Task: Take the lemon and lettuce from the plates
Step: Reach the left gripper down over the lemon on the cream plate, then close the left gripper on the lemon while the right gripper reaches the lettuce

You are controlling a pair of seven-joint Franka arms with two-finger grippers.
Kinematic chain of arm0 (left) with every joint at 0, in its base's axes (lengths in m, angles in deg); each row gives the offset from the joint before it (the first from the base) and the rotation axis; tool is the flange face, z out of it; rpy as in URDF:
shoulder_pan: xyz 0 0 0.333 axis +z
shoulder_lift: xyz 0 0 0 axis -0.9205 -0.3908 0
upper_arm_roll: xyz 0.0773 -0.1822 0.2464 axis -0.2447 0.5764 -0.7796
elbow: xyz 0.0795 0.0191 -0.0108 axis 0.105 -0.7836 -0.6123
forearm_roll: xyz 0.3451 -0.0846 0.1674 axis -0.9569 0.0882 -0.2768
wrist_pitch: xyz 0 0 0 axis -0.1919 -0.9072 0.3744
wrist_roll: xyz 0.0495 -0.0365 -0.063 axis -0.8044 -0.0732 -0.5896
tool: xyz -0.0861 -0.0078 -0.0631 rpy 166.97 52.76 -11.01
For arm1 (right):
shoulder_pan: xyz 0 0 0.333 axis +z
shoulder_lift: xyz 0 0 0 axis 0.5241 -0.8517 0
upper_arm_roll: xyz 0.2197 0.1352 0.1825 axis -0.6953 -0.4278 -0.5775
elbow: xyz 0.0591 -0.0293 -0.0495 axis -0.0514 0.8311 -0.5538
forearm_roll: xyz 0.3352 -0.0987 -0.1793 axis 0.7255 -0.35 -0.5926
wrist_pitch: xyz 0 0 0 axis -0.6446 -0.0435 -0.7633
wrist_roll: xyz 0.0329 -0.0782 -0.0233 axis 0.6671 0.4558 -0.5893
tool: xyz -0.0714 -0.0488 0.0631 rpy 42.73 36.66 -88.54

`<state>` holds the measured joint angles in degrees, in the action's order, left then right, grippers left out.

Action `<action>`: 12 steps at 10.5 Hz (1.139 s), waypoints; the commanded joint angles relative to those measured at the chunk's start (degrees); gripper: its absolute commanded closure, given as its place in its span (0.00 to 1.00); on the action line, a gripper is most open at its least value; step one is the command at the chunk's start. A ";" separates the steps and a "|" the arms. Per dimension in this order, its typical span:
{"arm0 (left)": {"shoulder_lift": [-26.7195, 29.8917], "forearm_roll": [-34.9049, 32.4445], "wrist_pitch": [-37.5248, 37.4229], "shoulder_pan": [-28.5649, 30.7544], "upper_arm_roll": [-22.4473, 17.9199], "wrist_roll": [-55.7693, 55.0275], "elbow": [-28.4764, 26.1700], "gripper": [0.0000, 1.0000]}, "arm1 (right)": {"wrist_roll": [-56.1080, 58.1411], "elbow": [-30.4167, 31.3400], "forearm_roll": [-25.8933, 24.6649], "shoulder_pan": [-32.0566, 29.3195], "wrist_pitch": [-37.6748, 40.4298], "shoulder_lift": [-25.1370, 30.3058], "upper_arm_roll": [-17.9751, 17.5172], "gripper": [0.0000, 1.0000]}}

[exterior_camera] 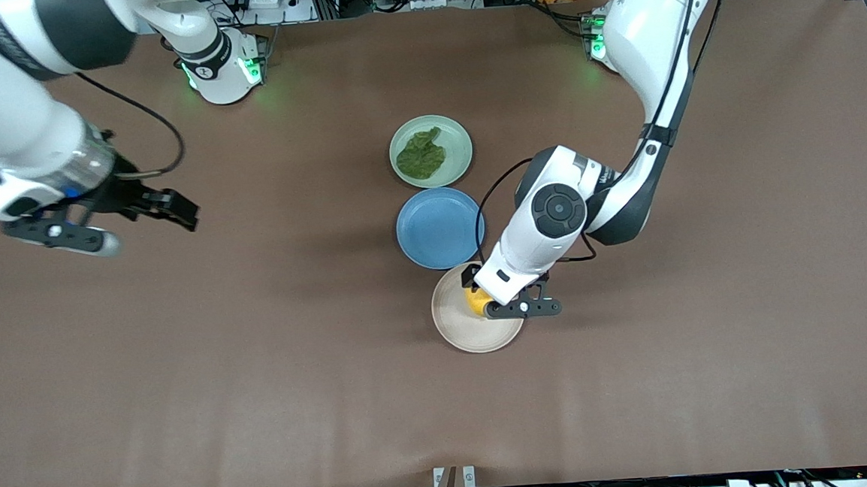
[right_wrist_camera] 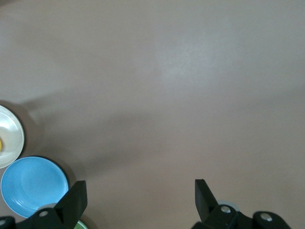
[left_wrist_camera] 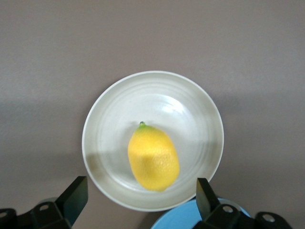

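Observation:
The yellow lemon (exterior_camera: pixel 473 299) lies on the beige-cream plate (exterior_camera: pixel 460 331), the plate nearest the front camera. My left gripper (exterior_camera: pixel 488 300) hangs open just above it. In the left wrist view the lemon (left_wrist_camera: pixel 153 157) lies in the plate (left_wrist_camera: pixel 190 105), and the gripper (left_wrist_camera: pixel 141 191) has its fingers wide apart and not touching it. The dark green lettuce (exterior_camera: pixel 420 155) lies flat on the mint plate (exterior_camera: pixel 459 138), farthest from the camera. My right gripper (exterior_camera: pixel 183 210) is open and empty, in the air over bare table toward the right arm's end; it shows open in the right wrist view (right_wrist_camera: pixel 140 198).
An empty blue plate (exterior_camera: pixel 440 228) sits between the mint and beige plates, close to both. It also shows in the left wrist view (left_wrist_camera: pixel 202 217) and the right wrist view (right_wrist_camera: pixel 33 183). The brown table (exterior_camera: pixel 260 359) surrounds the plates.

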<state>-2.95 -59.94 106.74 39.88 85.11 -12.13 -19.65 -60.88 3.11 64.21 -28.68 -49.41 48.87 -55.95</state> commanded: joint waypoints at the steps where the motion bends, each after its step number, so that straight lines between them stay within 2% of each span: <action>1: -2.48 0.50 2.62 -0.66 -0.88 -0.04 1.28 0.00 | -6.90 1.90 0.36 0.58 -1.90 -1.87 -2.83 0.00; 4: -5.12 0.41 5.01 -1.63 -0.97 -0.21 1.20 0.00 | -14.20 6.62 0.10 3.65 -8.28 -3.73 -3.72 0.00; 8: -7.93 0.06 6.50 -3.56 -2.11 -0.39 1.20 0.00 | -24.65 16.47 -0.69 3.57 -20.59 -4.43 -9.69 0.00; 11: -8.37 -0.29 6.68 -3.56 -2.11 0.05 1.11 0.00 | -31.77 17.81 -1.04 5.75 -22.47 -8.19 -12.16 0.00; 12: -8.46 -2.30 6.68 -3.56 -2.11 0.05 1.11 0.11 | -35.02 17.81 -2.44 7.16 -23.08 -9.78 -12.34 0.00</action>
<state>-10.72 -60.43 112.97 36.98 83.65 -12.09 -19.60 -91.20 21.08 63.68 -23.04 -71.39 41.13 -67.69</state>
